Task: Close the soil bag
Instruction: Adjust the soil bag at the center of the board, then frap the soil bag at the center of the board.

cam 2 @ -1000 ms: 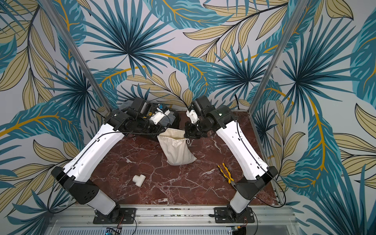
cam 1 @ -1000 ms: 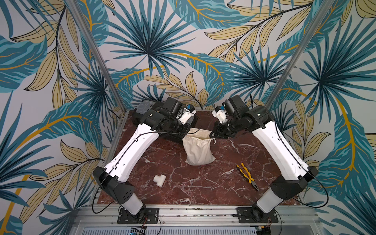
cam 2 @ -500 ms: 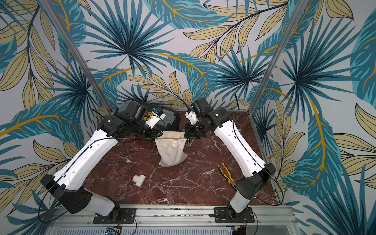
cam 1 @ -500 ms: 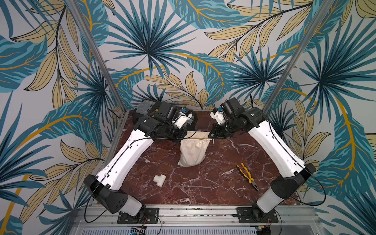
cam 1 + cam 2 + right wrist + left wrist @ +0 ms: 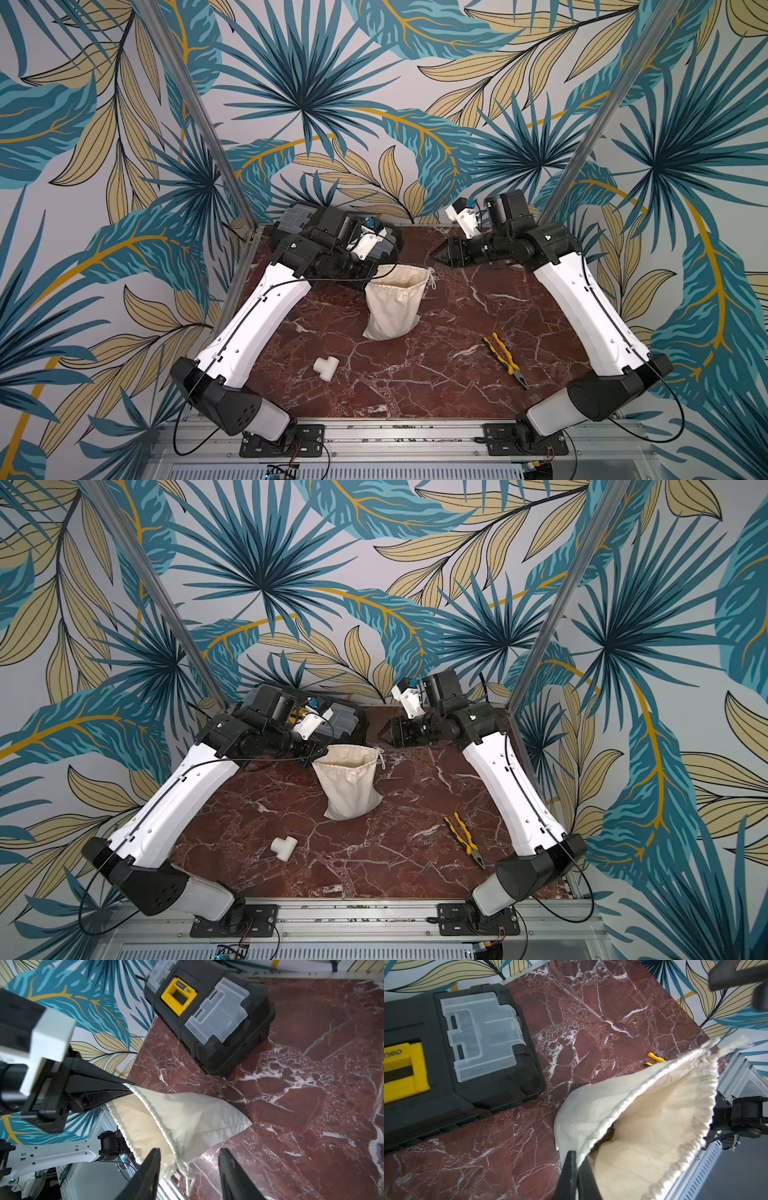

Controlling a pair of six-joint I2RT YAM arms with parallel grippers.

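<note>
Left jaws: closed. I see both fingers [image 5: 571, 1176] pinching the gathered hem of the soil bag [image 5: 654, 1126] on one side of its mouth.
Right jaws: open. The fingers [image 5: 234, 1178] stand apart and I see nothing clamped between them.
Soil bag position: between the two sets of jaws in both top views [image 5: 395, 307] [image 5: 349, 787]. Its hem is held up at the left jaws and its base rests on the counter [image 5: 415, 382].
Bag mouth: open, the hem forming a wide loop. I see a dark patch inside, just past the left jaw tips.
Cord [image 5: 187, 1172]: hangs loose from the hem corner nearest the right jaws. I cannot tell whether it touches a finger.
Toolbox [image 5: 218, 1022]: black with a yellow handle, on the counter beyond the left jaws, apart from the bag.
Pliers [image 5: 505, 359]: yellow-handled, well apart from both sets of jaws, on the right arm's side.
Pipe tee [image 5: 325, 368]: white, well apart from the left jaws, on the counter nearer the arm bases than the bag.
</note>
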